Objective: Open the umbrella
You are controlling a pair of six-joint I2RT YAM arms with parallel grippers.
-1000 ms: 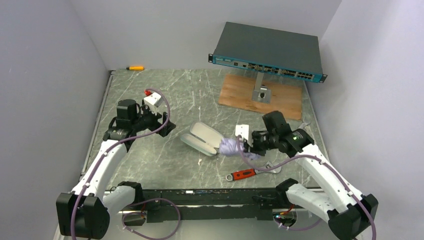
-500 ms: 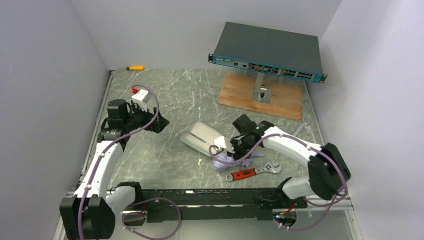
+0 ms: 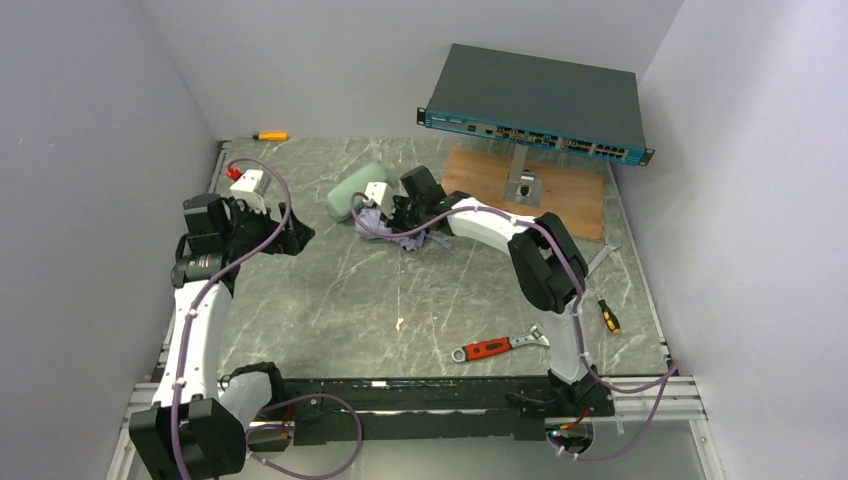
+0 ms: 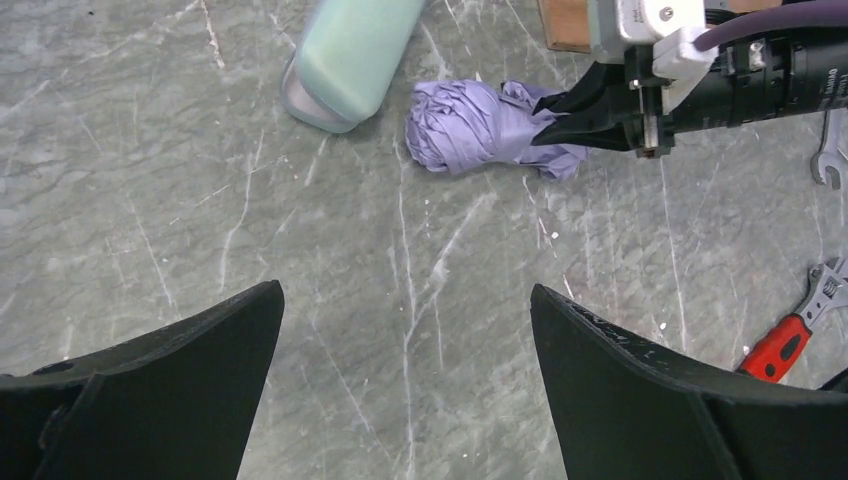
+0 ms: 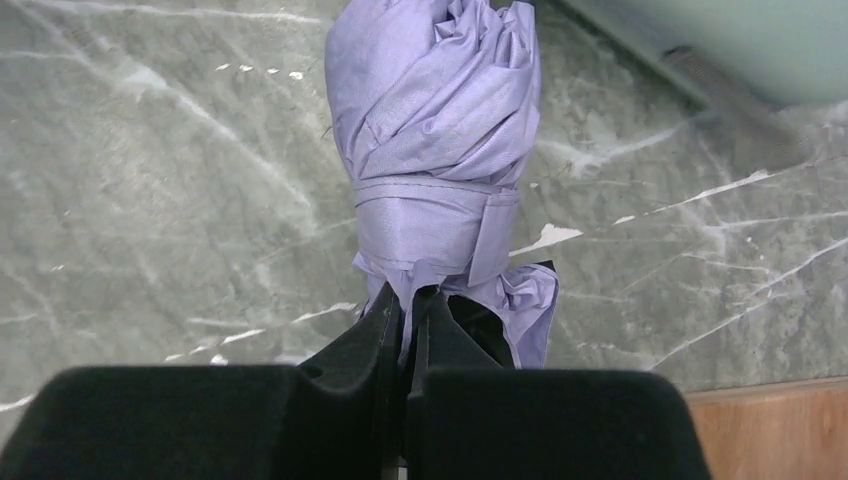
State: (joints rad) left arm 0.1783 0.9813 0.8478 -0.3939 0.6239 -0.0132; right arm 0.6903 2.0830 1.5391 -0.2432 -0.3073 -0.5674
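Your right gripper [image 5: 405,300] clamps the crinkly lavender folded umbrella [image 4: 470,125] beside the mint oval case [image 4: 345,55], far-centre on the marble table [image 3: 330,300]; your left gripper [image 4: 405,340] gapes empty. Bare marble nearer you; wrist print [image 4: 815,88] unreadable.

White shells are covering the left arm [image 3: 195,320] and right arm [image 3: 490,222], with black joints showing between them. Purple cables [image 4: 770,14] are running along both. Black wedge-shaped fingers [image 4: 640,390] are ending each wrist beside white camera mounts [image 3: 247,183].
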